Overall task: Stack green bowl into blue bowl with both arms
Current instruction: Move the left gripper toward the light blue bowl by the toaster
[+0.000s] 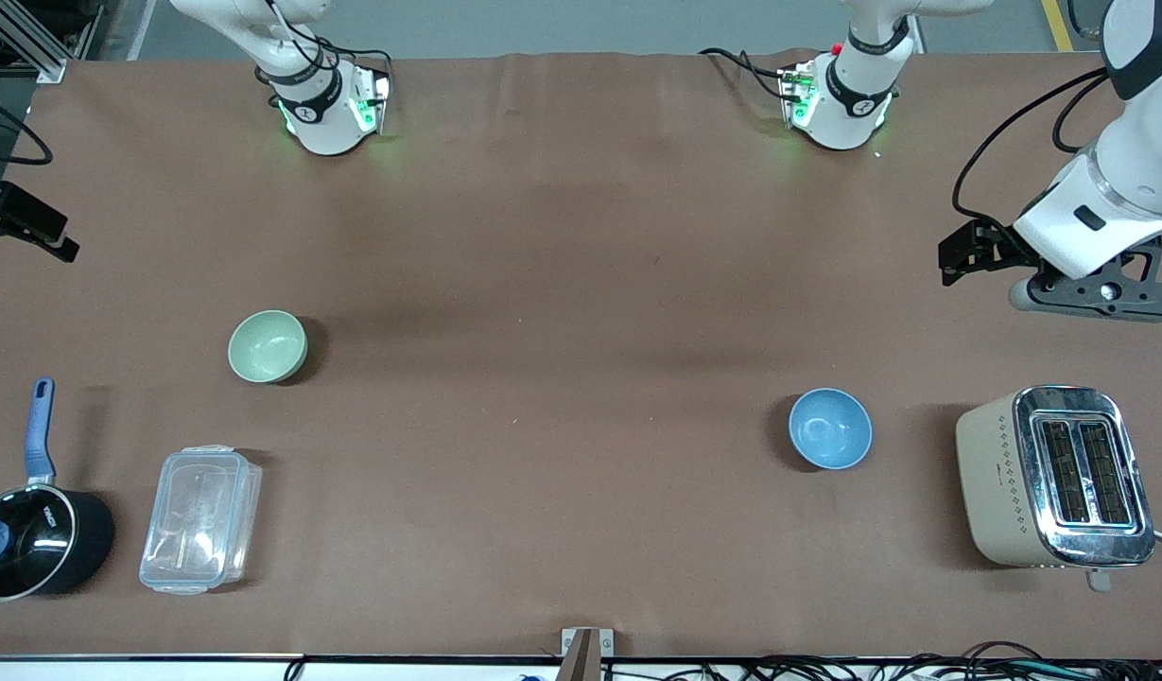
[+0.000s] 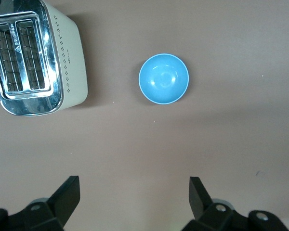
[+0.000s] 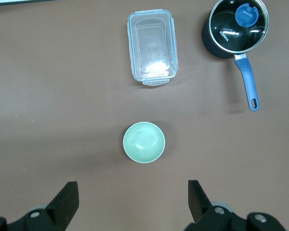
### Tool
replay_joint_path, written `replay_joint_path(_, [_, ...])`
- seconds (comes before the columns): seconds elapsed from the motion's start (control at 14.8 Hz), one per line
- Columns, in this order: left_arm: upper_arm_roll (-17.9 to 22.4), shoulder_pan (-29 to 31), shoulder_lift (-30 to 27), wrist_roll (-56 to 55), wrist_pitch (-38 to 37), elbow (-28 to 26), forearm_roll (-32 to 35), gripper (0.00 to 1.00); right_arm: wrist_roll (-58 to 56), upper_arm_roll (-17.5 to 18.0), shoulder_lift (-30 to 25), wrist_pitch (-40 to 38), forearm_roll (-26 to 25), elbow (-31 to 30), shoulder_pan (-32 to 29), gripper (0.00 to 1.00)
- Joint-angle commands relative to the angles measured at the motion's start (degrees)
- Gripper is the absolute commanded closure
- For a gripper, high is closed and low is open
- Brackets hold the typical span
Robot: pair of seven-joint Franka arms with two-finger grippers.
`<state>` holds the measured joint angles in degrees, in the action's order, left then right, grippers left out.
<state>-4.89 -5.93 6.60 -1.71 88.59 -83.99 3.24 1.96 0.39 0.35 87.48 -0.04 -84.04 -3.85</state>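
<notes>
The green bowl [image 1: 268, 347] stands upright and empty on the brown table toward the right arm's end; it also shows in the right wrist view [image 3: 144, 142]. The blue bowl [image 1: 830, 428] stands upright and empty toward the left arm's end, a little nearer the front camera; it also shows in the left wrist view [image 2: 164, 79]. My left gripper [image 2: 133, 185] is open and empty, high over the table's end [image 1: 1101, 288], apart from the blue bowl. My right gripper [image 3: 132, 190] is open and empty, high above the table with the green bowl below it; it is mostly outside the front view.
A beige and chrome toaster [image 1: 1053, 478] stands beside the blue bowl at the left arm's end. A clear lidded plastic box [image 1: 200, 518] and a black saucepan with a blue handle [image 1: 32, 534] sit nearer the front camera than the green bowl.
</notes>
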Motion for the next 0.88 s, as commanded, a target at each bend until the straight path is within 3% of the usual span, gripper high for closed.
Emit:
replay_joint_path(0.0, [-0.1, 0.5, 0.5, 0.1, -1.2, 1.4, -1.0, 0.0, 0.2, 0.2, -0.2, 0.2, 0.9, 0.1, -0.5, 0.0])
replay_joint_path(0.47, [0.3, 2.1, 3.5, 0.8, -1.2, 1.4, -2.8, 0.0, 0.3, 0.2, -0.2, 0.3, 1.0, 0.1, -0.6, 0.0])
replay_joint_path(0.61, [0.3, 3.3, 8.0, 0.7, 1.7, 1.4, -2.3, 0.0, 0.2, 0.2, 0.0, 0.8, 1.7, 0.0, -1.2, 0.0])
replay_joint_path(0.81, [0.3, 3.6, 17.5, -0.5, 13.1, -0.1, -2.0, 0.0, 0.2, 0.2, 0.0, 1.6, 2.1, -0.2, -1.3, 0.0])
